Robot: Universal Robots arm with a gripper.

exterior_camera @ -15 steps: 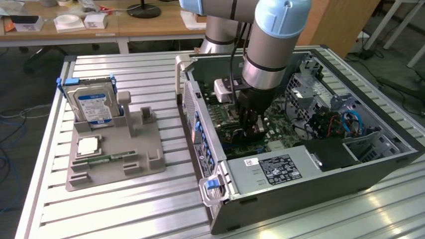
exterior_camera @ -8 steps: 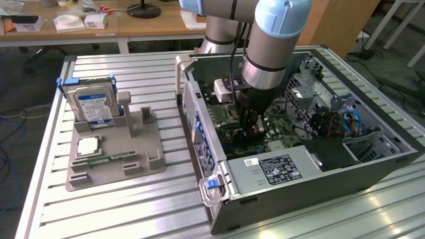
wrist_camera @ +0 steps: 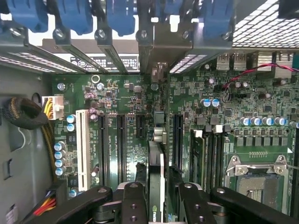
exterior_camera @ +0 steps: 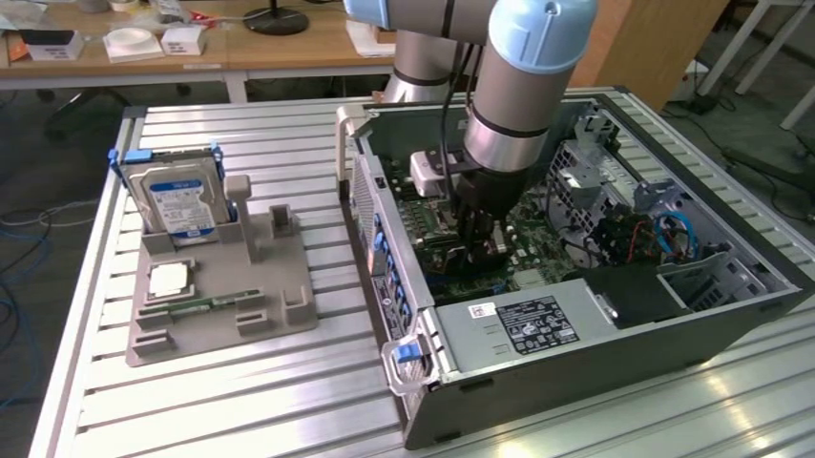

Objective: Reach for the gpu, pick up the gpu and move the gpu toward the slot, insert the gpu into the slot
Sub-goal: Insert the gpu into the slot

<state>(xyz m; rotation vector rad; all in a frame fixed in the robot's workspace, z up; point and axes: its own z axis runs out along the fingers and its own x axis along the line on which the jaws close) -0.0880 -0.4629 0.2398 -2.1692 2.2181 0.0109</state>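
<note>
— So where are we standing with the black two-fingered gripper (wrist_camera: 156,198)?

— We are looking down from the wrist, and we are seeing the thin dark graphics card with its grey metal end bracket, the gpu (wrist_camera: 156,179), standing on edge between the two black fingers (wrist_camera: 133,200). It is sitting upright in line with a long black expansion slot (wrist_camera: 157,154) on the green motherboard (wrist_camera: 131,121).

— Are we gripping the gpu?

— We are not able to tell. The fingers are flanking the card closely on both sides, but whether the pads are pressing on it or standing just clear is not something we are making out.

— And from outside?

— We are seeing the grey and pale-blue robot arm (exterior_camera: 522,86) reaching straight down into the open black computer case (exterior_camera: 574,315), with the gripper (exterior_camera: 488,250) low over the board.

— What else are we noticing near the tool?

— Beyond the fingertips, blue plastic card-retention clips (wrist_camera: 77,16) are lining the case's rear wall. Well away from the gripper, outside the case, a silver hard drive with blue rails (exterior_camera: 176,196) is standing in a grey plastic fixture tray (exterior_camera: 223,296) on the slatted metal table (exterior_camera: 281,401).
</note>
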